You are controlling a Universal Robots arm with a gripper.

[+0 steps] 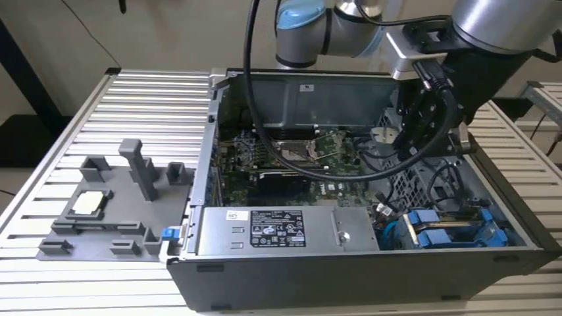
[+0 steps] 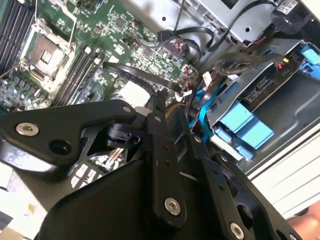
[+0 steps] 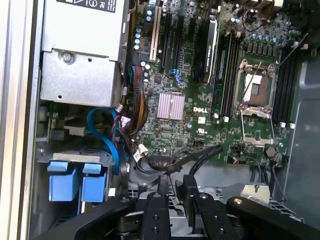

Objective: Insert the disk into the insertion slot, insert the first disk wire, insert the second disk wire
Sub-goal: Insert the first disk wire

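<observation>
Disk [image 1: 436, 237] sits in its blue carrier inside the insertion slot [image 2: 290, 107], at the open computer case's [image 1: 351, 276] near corner on the exterior view's right, with two blue tabs [image 3: 62, 182] showing. One arm [image 1: 491, 26] leans down into the case. Its gripper [image 3: 174, 177] hangs over the perforated metal bracket, beside one black cable [image 3: 202, 154]; whether it clamps that cable cannot be told.
</observation>
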